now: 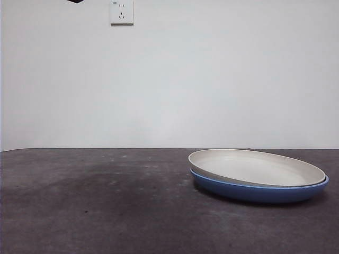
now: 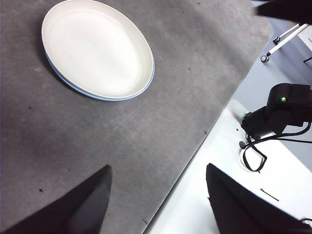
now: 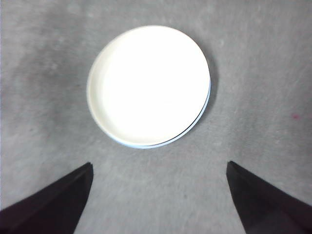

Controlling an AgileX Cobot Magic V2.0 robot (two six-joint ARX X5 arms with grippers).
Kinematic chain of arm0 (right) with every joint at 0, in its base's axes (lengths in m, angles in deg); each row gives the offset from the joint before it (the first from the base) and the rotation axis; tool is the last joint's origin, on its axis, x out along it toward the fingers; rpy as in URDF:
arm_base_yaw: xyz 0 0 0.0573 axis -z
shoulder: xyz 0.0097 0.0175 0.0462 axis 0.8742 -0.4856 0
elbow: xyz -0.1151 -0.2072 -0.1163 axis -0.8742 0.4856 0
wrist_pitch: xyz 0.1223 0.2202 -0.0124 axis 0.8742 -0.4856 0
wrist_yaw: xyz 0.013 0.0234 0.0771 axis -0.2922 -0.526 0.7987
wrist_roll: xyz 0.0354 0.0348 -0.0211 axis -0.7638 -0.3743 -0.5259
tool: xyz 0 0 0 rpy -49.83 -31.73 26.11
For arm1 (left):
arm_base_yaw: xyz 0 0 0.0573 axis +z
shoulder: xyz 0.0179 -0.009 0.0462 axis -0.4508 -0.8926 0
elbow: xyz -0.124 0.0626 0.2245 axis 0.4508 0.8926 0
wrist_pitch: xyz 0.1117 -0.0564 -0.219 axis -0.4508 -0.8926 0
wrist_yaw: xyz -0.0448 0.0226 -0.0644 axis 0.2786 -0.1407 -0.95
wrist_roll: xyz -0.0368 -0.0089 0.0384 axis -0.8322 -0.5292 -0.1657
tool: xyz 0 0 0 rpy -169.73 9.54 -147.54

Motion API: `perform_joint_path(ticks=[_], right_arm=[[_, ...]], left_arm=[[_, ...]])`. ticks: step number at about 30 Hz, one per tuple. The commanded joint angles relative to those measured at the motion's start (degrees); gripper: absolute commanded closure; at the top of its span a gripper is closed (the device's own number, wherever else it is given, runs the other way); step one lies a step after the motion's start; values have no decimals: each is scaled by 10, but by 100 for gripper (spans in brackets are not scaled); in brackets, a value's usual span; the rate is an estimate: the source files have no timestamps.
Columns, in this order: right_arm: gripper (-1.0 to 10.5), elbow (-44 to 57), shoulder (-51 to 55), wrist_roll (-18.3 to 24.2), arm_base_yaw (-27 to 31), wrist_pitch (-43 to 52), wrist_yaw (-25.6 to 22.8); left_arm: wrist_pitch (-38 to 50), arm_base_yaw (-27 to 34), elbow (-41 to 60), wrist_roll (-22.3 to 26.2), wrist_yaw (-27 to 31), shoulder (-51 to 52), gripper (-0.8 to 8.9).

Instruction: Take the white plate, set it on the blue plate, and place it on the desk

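Note:
The white plate (image 1: 257, 168) rests inside the blue plate (image 1: 259, 190), slightly tilted, on the right part of the desk (image 1: 106, 206). From above, the white plate (image 3: 148, 85) covers nearly all of the blue plate (image 3: 207, 100), whose rim shows only as a thin edge. My right gripper (image 3: 158, 195) hovers high above the stack, open, holding nothing. The left wrist view shows the white plate (image 2: 97, 48) on the blue plate (image 2: 66, 80) well away from my left gripper (image 2: 158, 195), which is open and empty near the desk's edge.
A wall socket (image 1: 121, 12) sits high on the white wall. A black arm tip (image 1: 75, 1) shows at the top edge of the front view. Beyond the desk's edge stand a black device with cable (image 2: 275, 117) and a wheeled stand (image 2: 285, 41).

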Motion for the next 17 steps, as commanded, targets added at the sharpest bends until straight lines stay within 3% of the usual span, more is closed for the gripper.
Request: perform_joint_path(ticks=[1, 6, 17], right_arm=[[509, 33, -29, -31, -2, 58, 0], [509, 83, -111, -42, 0, 156, 0], [542, 86, -309, -42, 6, 292, 12]], left_arm=[[0, -3, -7, 11, -2, -3, 502], [0, -3, -7, 11, -2, -3, 502], [0, -3, -7, 11, -2, -3, 502]])
